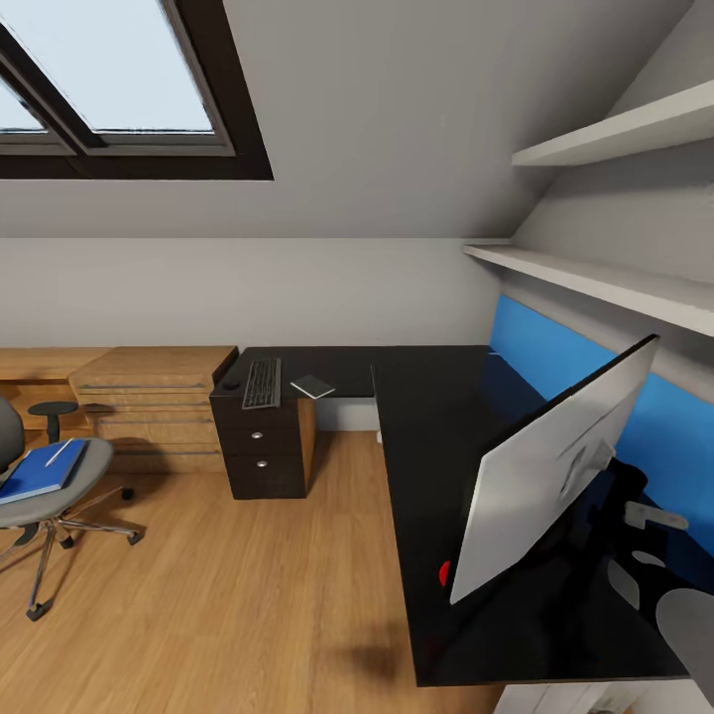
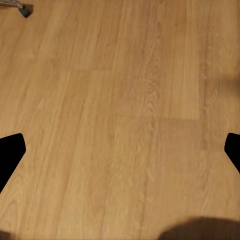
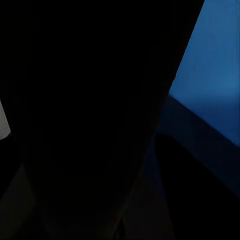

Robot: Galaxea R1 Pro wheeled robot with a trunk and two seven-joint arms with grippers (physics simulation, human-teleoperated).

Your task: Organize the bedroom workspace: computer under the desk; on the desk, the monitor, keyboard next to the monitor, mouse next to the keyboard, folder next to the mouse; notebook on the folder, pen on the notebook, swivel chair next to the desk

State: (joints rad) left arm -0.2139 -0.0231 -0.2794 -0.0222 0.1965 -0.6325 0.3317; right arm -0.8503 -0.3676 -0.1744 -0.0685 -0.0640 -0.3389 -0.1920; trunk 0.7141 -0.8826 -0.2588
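Note:
The monitor [image 1: 555, 476] stands tilted on the black L-shaped desk [image 1: 436, 416], its pale back turned toward me. My right arm [image 1: 645, 555] reaches in behind it, and the gripper is by the monitor's stand. The right wrist view is almost all dark, with blue panel at one side. The keyboard [image 1: 262, 383] and a pale notebook [image 1: 313, 386] lie on the desk's far left wing. On the swivel chair [image 1: 59, 496] rests the blue folder [image 1: 40, 471] with a pen [image 1: 61, 452] on it. My left gripper [image 2: 120, 150] hangs open over the wooden floor.
A black drawer unit [image 1: 263, 451] stands under the desk's left wing, beside a wooden dresser [image 1: 149, 397]. Two white shelves [image 1: 595, 283] run above the blue back panel [image 1: 555, 362]. A small red thing [image 1: 444, 573] lies by the monitor's base. A chair caster [image 2: 22, 7] shows on the floor.

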